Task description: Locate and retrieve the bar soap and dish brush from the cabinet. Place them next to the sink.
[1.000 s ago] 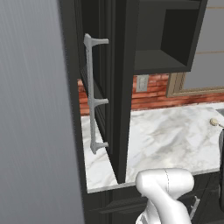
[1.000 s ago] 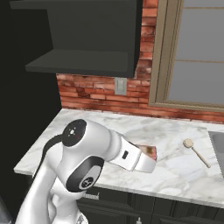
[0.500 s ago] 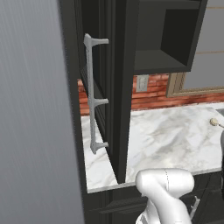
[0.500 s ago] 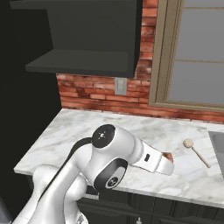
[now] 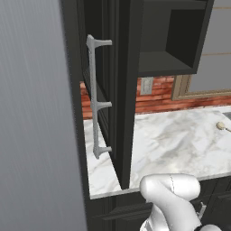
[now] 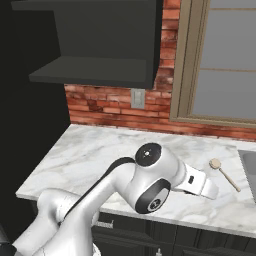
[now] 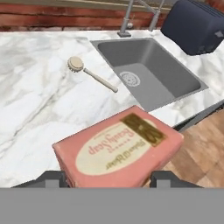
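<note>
The pink bar soap (image 7: pixel 119 151) sits gripped in the claw (image 7: pixel 107 177), up over the marble worktop (image 7: pixel 39 105) short of the sink (image 7: pixel 148 70). Dish brush (image 7: pixel 89 74) already lies beside it. I'd lower it flat near the brush before releasing, though height's hard to judge here.

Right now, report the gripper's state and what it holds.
Gripper: shut on the bar soap, a pink boxed bar held between its two finger tips above the marble counter, near the sink.
</note>
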Controlling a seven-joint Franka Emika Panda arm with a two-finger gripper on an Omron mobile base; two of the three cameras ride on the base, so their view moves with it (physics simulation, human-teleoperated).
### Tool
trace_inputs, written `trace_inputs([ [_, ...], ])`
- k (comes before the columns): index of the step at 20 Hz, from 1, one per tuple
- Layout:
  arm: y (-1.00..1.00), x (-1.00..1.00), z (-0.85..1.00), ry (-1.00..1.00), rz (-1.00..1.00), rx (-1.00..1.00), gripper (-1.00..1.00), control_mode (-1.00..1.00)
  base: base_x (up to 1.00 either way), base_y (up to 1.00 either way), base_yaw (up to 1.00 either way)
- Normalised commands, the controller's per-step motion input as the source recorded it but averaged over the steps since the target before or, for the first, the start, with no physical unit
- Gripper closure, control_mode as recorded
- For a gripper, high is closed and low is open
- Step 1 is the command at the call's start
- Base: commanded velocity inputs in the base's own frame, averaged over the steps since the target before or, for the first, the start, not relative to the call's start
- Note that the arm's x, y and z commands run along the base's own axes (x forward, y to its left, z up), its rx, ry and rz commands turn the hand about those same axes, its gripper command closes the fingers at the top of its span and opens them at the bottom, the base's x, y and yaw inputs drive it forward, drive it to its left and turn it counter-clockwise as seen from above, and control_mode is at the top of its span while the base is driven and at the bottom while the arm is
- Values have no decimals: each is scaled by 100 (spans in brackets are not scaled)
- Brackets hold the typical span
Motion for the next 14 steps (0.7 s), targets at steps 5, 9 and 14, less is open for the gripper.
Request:
trace_inputs([
  [5, -44, 32, -34, 9, 6, 4, 100, -100, 0, 0, 0],
  [9, -37, 38, -36, 13, 7, 5, 100, -100, 0, 0, 0],
  [14, -38, 38, -37, 6, 12, 3, 100, -100, 0, 0, 0],
])
